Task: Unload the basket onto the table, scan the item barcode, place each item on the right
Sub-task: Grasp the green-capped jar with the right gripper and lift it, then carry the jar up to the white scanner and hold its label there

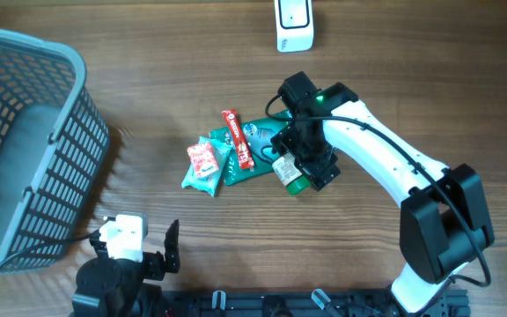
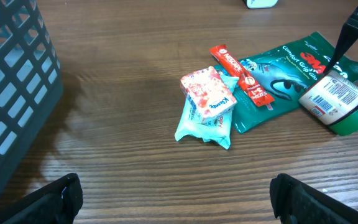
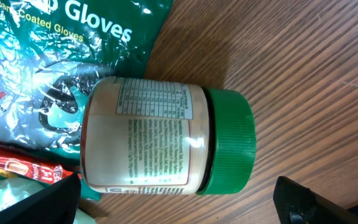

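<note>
Left gripper (image 2: 178, 196): near left, well above the table (image 1: 192, 70); black fingers spread wide, nothing between them.
Table: brown wood grain, matt.
Basket (image 1: 69, 167): left side, grey plastic lattice with a thick smooth rim. A grey shape shows through the mesh, but I cannot tell what is in it.
Candy (image 2: 207, 93): small puffy pack, white with red print, lying on top of the teal pack at the left of the pile.
Teal pack (image 2: 204, 127): soft crinkled wrapper, flat under the candy.
Red stick (image 2: 241, 74): long thin glossy sachet with white lettering, laid across the left edge of the gloves.
Gloves (image 2: 284, 68): flat dark green shiny bag with white print, middle of the table, its right end under the jar.
Jar (image 3: 160, 137): the item to scan, on its side at the right end of the pile, partly on the gloves and partly on bare wood. It is a round body with a cream label of small print; contents not visible.
Lid (image 3: 229, 142): green ribbed plastic, screwed on, pointing right in the wrist view.
Right gripper (image 3: 179, 202): right over the jar, jaws far apart, gripping nothing.
Scanner (image 1: 295, 25): far edge, smooth white casing, well apart from the pile.
</note>
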`<state>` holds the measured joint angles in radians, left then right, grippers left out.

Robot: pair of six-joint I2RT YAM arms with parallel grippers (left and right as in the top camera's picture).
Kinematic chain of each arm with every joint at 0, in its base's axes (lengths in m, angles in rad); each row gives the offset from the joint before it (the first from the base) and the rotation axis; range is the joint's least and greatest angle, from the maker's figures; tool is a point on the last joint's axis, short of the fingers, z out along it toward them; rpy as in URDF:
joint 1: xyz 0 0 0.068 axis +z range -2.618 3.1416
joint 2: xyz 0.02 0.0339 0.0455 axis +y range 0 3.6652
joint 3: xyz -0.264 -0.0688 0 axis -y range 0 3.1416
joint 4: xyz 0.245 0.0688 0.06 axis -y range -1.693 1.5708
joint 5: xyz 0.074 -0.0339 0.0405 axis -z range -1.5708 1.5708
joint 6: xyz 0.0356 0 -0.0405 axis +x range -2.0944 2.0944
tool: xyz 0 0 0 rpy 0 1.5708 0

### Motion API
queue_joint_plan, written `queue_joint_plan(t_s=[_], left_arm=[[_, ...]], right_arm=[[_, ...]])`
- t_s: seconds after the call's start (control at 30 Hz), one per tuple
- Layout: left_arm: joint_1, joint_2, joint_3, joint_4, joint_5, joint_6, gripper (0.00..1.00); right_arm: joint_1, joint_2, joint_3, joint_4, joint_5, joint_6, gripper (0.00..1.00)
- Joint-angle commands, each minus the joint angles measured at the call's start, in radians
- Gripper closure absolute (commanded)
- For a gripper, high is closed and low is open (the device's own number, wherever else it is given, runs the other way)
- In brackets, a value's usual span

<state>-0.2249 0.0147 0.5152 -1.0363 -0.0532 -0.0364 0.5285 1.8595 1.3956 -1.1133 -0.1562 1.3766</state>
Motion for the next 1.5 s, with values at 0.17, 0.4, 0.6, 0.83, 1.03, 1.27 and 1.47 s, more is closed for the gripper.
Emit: queue_joint_plan(t_s=[0.17,0.4,0.6,0.83,1.03,1.27,1.47], left_arm=[[0.005,-0.006,0.003,0.003,0.012,-0.002,0.00],[0.005,-0.006,0.003,0.003,0.012,-0.002,0.00],[0.005,-0.006,0.003,0.003,0.012,-0.002,0.00],[0.005,-0.006,0.003,0.003,0.011,-0.002,0.00],[0.005,-0.006,0.003,0.003,0.012,-0.002,0.00],[0.005,-0.006,0.003,0.003,0.012,-0.002,0.00],[0.005,-0.006,0.003,0.003,0.012,-0.002,0.00]], right_arm=[[0.001,0.015,-0.030,0.051,0.021,0.039,0.00],[-0.003,0.015,-0.148,0.202,-0.001,0.066,0.00],[-0.006,0.039,-0.162,0.219,0.055,0.063,0.01],[-0.007,0.104,-0.166,0.276,0.040,-0.016,0.01],[-0.011,0.104,-0.166,0.291,0.047,-0.138,0.18],[-0.049,0.004,-0.091,0.193,0.001,-0.451,0.29],[-0.059,-0.183,-0.064,0.042,-0.246,-0.600,0.29]])
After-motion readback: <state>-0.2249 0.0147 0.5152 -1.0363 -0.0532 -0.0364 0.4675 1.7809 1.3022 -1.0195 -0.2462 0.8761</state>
